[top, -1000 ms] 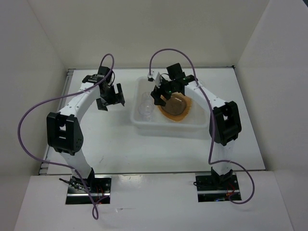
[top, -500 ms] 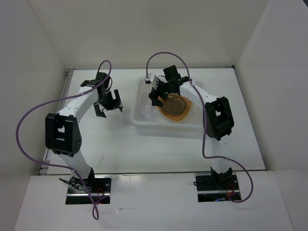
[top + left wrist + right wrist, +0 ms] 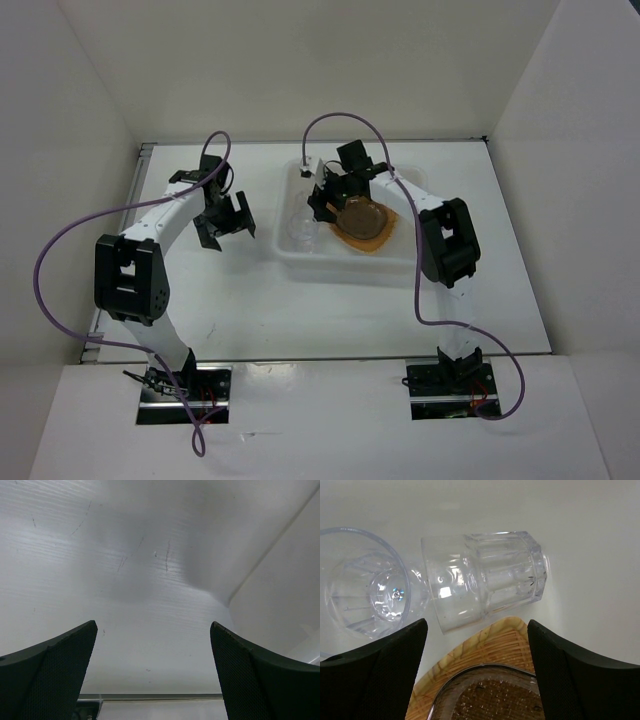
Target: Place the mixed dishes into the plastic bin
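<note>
The plastic bin (image 3: 300,256) stands mid-table. Inside it lies the orange ribbed plate (image 3: 386,236) with a grey-brown saucer (image 3: 362,220) on top; both also show in the right wrist view, plate (image 3: 495,645) and saucer (image 3: 495,697). One clear glass cup (image 3: 485,577) lies on its side beside the plate. A second clear cup (image 3: 362,582) stands upright at the bin's left (image 3: 300,228). My right gripper (image 3: 328,195) hangs open and empty inside the bin above the plate's corner (image 3: 475,670). My left gripper (image 3: 224,222) is open and empty over bare table left of the bin (image 3: 152,675).
White walls enclose the table on three sides. A metal strip (image 3: 150,697) at the table's edge shows in the left wrist view. Purple cables loop off both arms.
My right gripper has shifted slightly left and toward the bin's far-left part. My left gripper has drawn a little toward the table's front.
</note>
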You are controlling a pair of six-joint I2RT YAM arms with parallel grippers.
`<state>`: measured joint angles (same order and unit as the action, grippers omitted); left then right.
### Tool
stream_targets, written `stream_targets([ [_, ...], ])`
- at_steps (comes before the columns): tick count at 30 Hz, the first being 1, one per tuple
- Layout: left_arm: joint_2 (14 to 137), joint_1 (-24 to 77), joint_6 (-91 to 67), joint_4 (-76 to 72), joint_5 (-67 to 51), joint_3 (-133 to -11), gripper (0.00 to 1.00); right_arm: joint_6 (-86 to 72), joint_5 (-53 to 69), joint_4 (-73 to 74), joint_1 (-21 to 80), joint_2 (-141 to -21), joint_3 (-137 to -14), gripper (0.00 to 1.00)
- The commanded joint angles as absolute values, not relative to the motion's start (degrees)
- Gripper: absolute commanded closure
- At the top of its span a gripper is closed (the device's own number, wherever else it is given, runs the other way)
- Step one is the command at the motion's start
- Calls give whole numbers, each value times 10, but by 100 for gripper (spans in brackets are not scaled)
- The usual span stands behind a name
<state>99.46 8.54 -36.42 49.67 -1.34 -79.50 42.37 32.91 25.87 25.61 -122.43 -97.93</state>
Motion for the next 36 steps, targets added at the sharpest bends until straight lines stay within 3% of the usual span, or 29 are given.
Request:
stream_targets([
  [1, 974, 85, -375, 512, -21, -795, 0, 384, 347, 194, 253, -1225, -995, 15],
  [6, 974, 85, -375, 529, -26, -795, 0, 302, 309, 127, 261, -1225, -966, 21],
  [17, 974, 85, -359, 559, -21, -818, 0, 279, 239, 43, 291, -1225, -908, 22],
  [20, 974, 85, -359, 559, -21, -813, 0, 264, 203, 9, 296, -1225, -896, 27],
  [22, 969, 85, -359, 559, -21, -807, 0, 256, 186, -3, 303, -1225, -896, 43],
  [26, 969, 85, -347, 564, -21, -807, 0, 233, 138, -22, 308, -1225, -896, 55],
  [34, 963, 85, -347, 559, -21, -786, 0, 207, 120, 7, 314, -1220, -924, 93],
  [36, 958, 85, -347, 552, -21, -780, 0, 201, 125, 39, 314, -1220, -953, 98],
])
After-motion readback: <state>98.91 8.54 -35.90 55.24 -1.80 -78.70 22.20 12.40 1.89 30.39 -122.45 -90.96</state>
